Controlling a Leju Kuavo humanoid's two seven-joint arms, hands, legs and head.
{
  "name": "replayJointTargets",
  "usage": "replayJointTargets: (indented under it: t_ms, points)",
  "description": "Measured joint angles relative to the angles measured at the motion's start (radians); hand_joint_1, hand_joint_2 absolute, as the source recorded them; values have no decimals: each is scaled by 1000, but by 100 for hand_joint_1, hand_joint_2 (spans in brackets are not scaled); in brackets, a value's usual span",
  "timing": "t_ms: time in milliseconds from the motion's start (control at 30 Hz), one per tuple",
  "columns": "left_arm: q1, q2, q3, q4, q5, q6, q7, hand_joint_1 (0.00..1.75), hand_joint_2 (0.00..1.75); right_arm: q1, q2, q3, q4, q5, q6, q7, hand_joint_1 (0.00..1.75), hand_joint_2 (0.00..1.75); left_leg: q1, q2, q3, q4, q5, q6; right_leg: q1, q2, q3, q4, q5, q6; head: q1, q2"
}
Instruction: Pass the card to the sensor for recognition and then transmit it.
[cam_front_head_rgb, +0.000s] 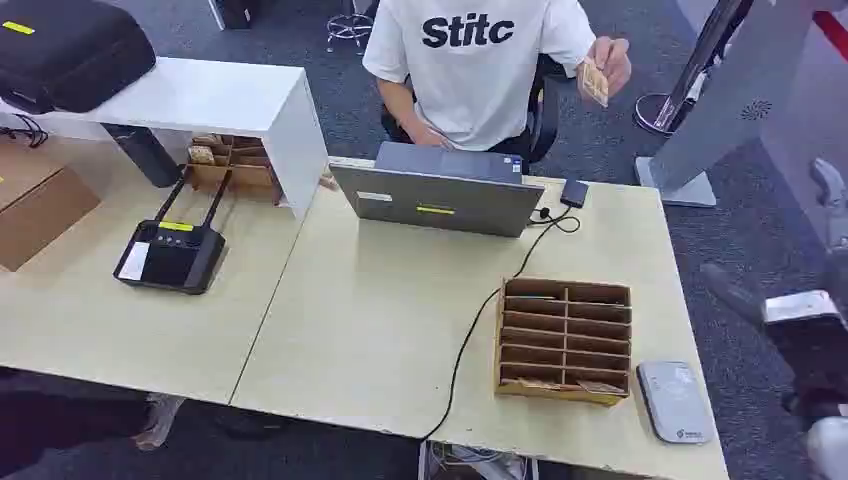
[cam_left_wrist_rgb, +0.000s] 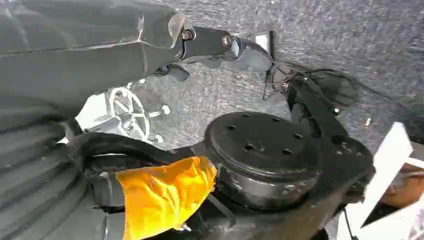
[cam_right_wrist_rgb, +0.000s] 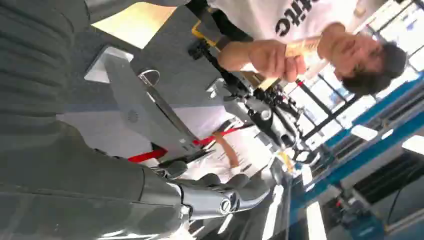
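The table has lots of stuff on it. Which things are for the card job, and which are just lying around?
For the job:
card, held up by the person
grey sensor pad
wooden slotted box

Just lying about:
laptop
black remote controller
black case
cardboard box

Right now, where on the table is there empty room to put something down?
The widest bare patch lies between the remote controller, the laptop and the wooden sorter, crossed by a black cable. It is crowded at the sorter and grey sensor pad.

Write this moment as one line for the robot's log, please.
card: held up by person's hand | sensor: on table | right hand: holds nothing
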Motion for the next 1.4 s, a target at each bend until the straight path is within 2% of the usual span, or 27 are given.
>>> replayJointTargets:
  t_ms: [233,400,500,700,733,767,1033,1400]
  points:
    - [-9,4,3,-21,-20,0,11,0,175,-194,-41,217,121,112,4,53,0,175,0,0,1,0,0,0,0,0,0,0,0,0,0,0]
    - [-18,8,0,-26,-21,0,31,0,175,-291,-47,325,196,144,1,81,0,175,0,0,0,0,0,0,0,0,0,1,0,0,0,0]
    - [-33,11,-8,-26,-31,-16,36,0,175,-380,-31,391,261,170,-2,115,0,175,0,0,-1,0,0,0,0,0,0,1,0,0,1,0]
    - [-68,12,-31,-18,-36,-59,50,0,175,-540,46,486,419,170,-12,183,3,175,0,-1,0,0,2,0,0,-1,0,1,1,-1,0,0]
    - [-71,12,-34,-14,-36,-60,51,0,175,-562,60,495,446,167,-15,192,131,175,0,-1,0,0,2,0,0,0,0,1,2,-1,0,0]
    - [-74,12,-38,-13,-35,-60,54,0,175,-577,70,500,466,164,-17,195,171,175,0,-1,0,0,2,0,0,0,0,1,2,-1,0,0]
    - [-82,13,-61,-8,-25,-36,64,0,175,-630,128,530,568,128,-24,188,175,175,0,-1,-1,0,2,1,0,0,-1,1,1,-1,0,0]
    - [-82,19,-76,-8,-18,-21,64,0,175,-631,140,543,593,119,-32,174,175,175,0,-1,-1,0,2,1,0,0,-1,1,2,-1,0,0]
